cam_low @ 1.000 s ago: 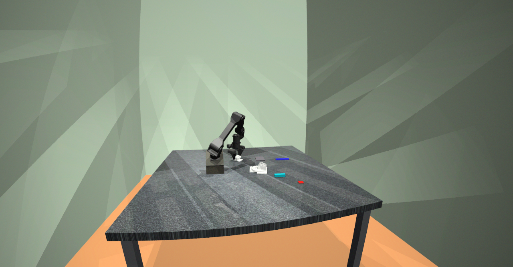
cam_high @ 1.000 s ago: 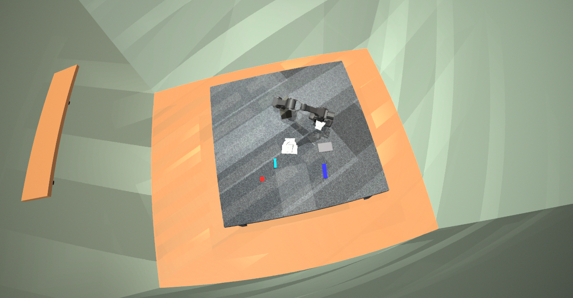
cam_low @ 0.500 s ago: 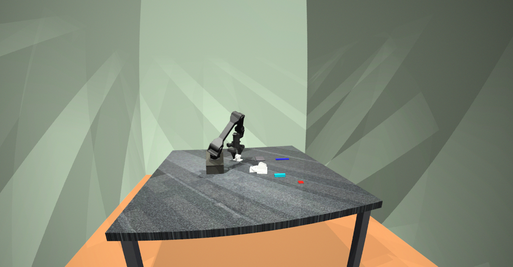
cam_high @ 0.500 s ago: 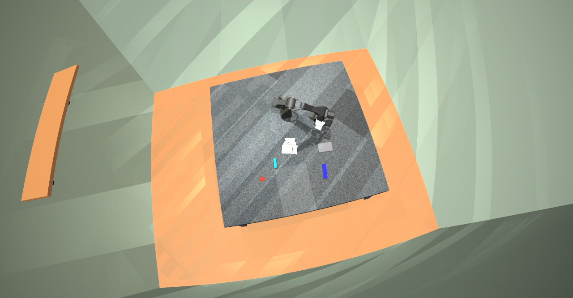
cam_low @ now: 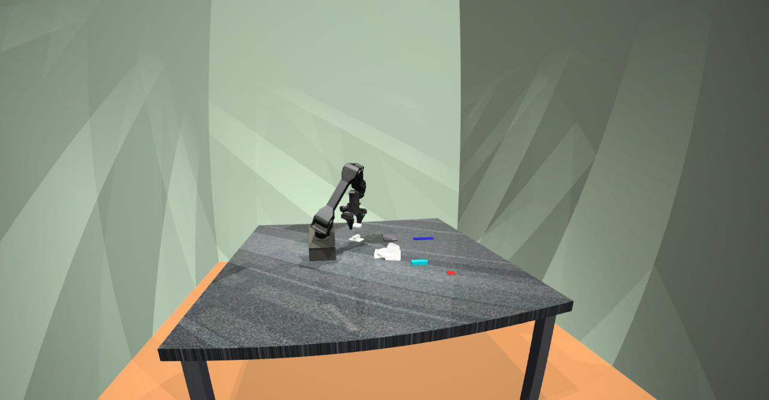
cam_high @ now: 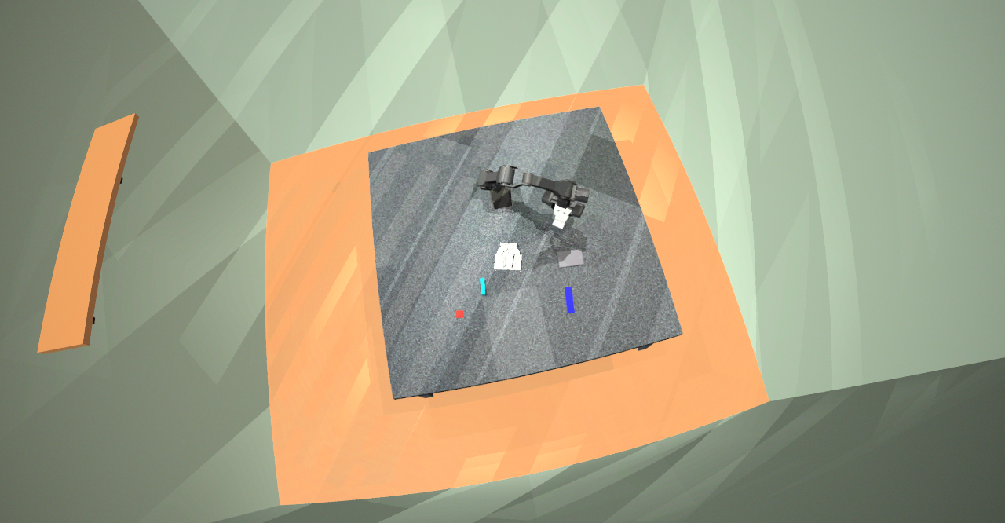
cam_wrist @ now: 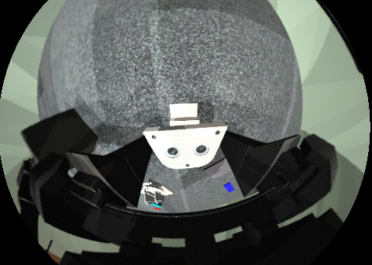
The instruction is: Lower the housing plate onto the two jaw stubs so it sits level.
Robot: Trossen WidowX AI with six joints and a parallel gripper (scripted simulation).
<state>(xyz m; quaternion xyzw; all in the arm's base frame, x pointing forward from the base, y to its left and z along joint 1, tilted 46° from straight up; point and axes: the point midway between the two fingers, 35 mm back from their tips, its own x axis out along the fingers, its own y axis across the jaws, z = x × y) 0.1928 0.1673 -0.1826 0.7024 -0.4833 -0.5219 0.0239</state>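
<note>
My gripper [cam_low: 355, 223] [cam_wrist: 185, 134] is shut on the white housing plate [cam_high: 560, 217] [cam_low: 357, 225] [cam_wrist: 187, 156], one finger at each side edge. The wrist view shows its two large ringed holes and small corner holes. In the exterior view the plate hangs above a small white stand [cam_low: 355, 238] [cam_wrist: 184, 111] on the table, with a gap between them. The white gripper assembly [cam_high: 508, 257] [cam_low: 393, 253] [cam_wrist: 164, 190] lies on the table, away from the held plate. Its jaws, pins and stubs are too small to tell apart.
A flat grey slab [cam_high: 570, 259] [cam_low: 389, 237] [cam_wrist: 218, 170] lies beyond the assembly in the exterior view. A blue bar [cam_high: 569, 300] [cam_low: 423, 238] [cam_wrist: 229, 187], a cyan block [cam_high: 482, 286] [cam_low: 419, 262] and a red piece [cam_high: 460, 314] [cam_low: 450, 272] lie farther from the arm's base.
</note>
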